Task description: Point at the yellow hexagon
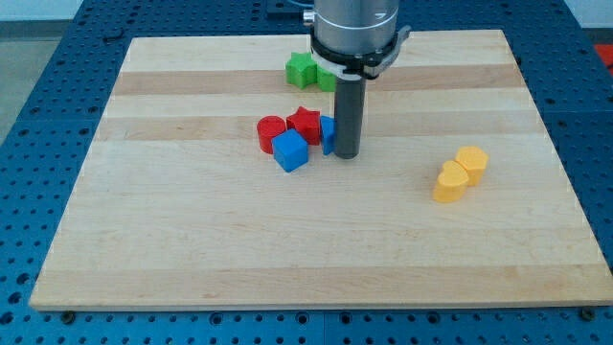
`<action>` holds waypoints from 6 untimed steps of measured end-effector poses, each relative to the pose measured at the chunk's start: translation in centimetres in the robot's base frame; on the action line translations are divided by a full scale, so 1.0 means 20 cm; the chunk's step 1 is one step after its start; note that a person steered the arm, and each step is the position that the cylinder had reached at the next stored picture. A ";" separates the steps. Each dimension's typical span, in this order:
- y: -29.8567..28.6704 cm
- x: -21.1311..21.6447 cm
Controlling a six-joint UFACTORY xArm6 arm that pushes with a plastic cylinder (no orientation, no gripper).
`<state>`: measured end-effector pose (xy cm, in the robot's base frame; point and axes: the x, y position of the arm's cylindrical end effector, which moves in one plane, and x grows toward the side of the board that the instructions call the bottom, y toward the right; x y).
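The yellow hexagon (pixel 472 162) sits on the wooden board (pixel 192 240) at the view's right, touching a second yellow block (pixel 449 183) just below and left of it. My tip (pixel 347 154) rests on the board near the middle, far to the left of the yellow blocks. It stands directly in front of a blue block (pixel 328 133) that it partly hides.
A red cylinder (pixel 271 132), a red star-shaped block (pixel 305 124) and a blue cube (pixel 290 150) cluster just left of my tip. Two green blocks (pixel 303 69) lie near the view's top, one partly hidden behind the arm (pixel 356 29).
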<state>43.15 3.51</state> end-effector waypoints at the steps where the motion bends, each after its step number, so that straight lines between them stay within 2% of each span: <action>1: 0.01 0.05; 3: 0.18 0.37; 4: 0.35 0.51; 6: 0.76 0.53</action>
<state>53.70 18.78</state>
